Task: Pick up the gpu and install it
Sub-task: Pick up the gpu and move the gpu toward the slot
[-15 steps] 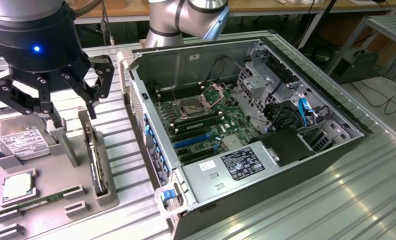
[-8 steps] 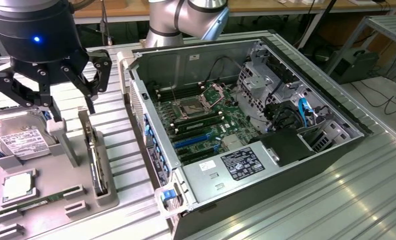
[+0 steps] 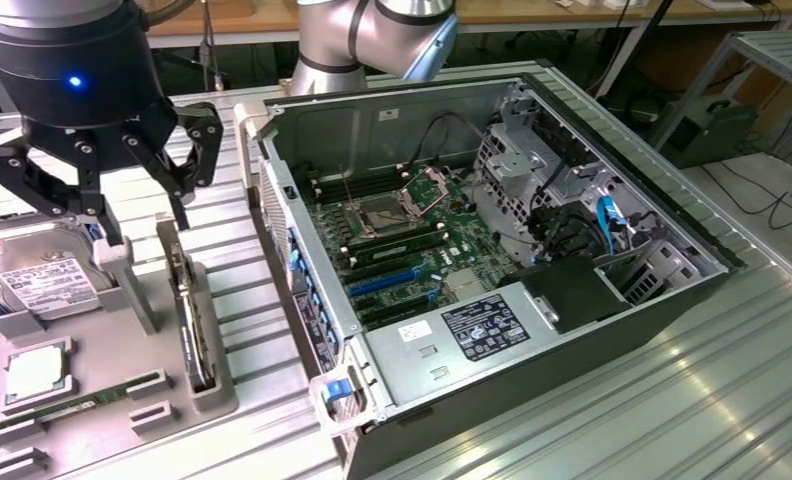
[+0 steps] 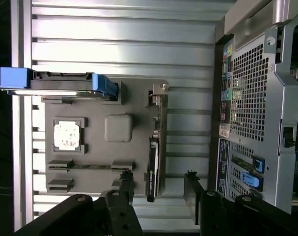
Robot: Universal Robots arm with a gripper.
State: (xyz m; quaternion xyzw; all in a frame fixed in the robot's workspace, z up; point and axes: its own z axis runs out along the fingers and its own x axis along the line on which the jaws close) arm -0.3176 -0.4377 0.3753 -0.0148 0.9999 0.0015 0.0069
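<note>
Hovering with jaws spread wide and nothing between them, the tool (image 3: 140, 215) hangs just above the one gpu (image 3: 193, 325), which stands on edge in a slot of the grey tray (image 3: 116, 360), in line with the gap. The card looks stiff, fairly light and fragile on its board face — best pinched across shroud and board near mid-length. Beside it lie one hard drive (image 3: 43, 285), one processor chip (image 3: 33, 372) and one memory stick (image 3: 63, 408) — farther off, one open computer case (image 3: 356, 125) on the desk (image 3: 716, 400).
</note>
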